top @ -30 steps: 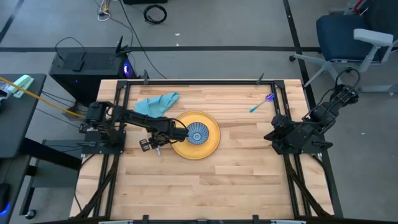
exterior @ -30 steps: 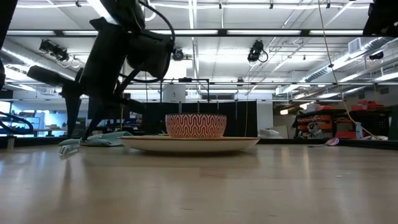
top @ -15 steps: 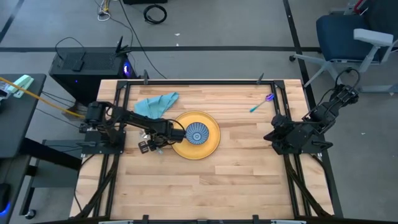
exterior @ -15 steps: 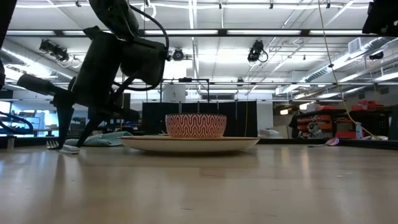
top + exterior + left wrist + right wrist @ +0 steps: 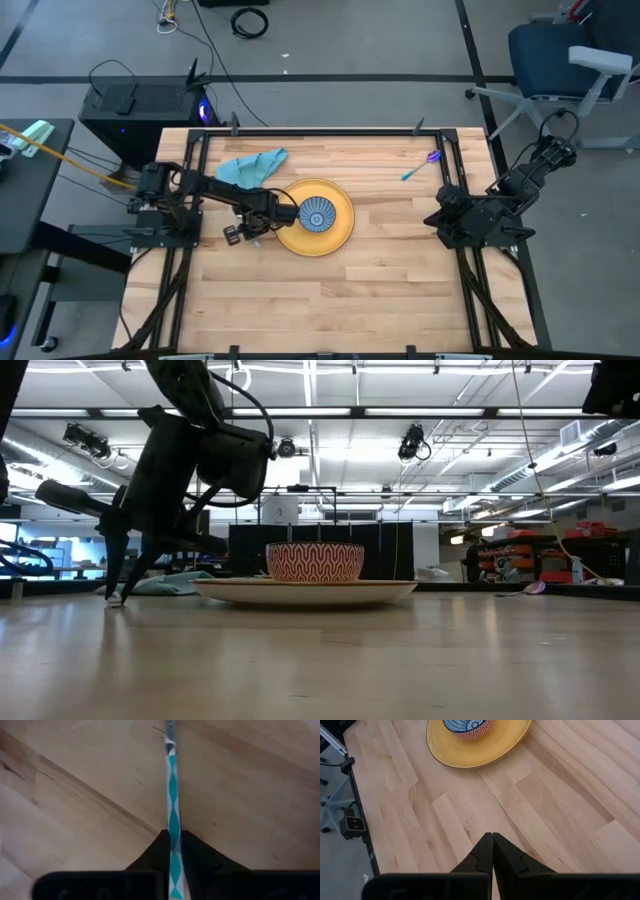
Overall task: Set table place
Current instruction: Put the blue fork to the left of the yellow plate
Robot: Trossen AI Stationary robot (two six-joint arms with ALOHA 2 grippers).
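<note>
**Left claw pinches a striped stick beside the plate**

From above: The worktop (image 5: 330,290) is long pale wood planks inside a black rail. A round yellow plate (image 5: 340,232) sits near the middle, with a blue patterned bowl (image 5: 318,215) on it. The left claw (image 5: 250,229) is low at the plate's 9 o'clock side. A soft teal cloth (image 5: 250,166) lies crumpled at the plate's 11 o'clock. A small teal and purple utensil (image 5: 420,166) lies far off at 2 o'clock. The right claw (image 5: 441,222) waits at the worktop's 3 o'clock edge.

From table height: The bowl (image 5: 314,562) shows red zigzag lines outside. The plate (image 5: 306,591) is wide and flat. The left claw (image 5: 118,596) points down at the wood.

Left wrist: The two dark fingers are nearly closed on a thin utensil handle (image 5: 173,795) with teal and white diamonds. It looks smooth and hard, so it could slip or twist if it is lifted fast. What kind of utensil it is cannot be told.

Right wrist: The right claw (image 5: 492,840) is closed tight and holds nothing. The plate (image 5: 470,756) looks shiny and smooth.
</note>
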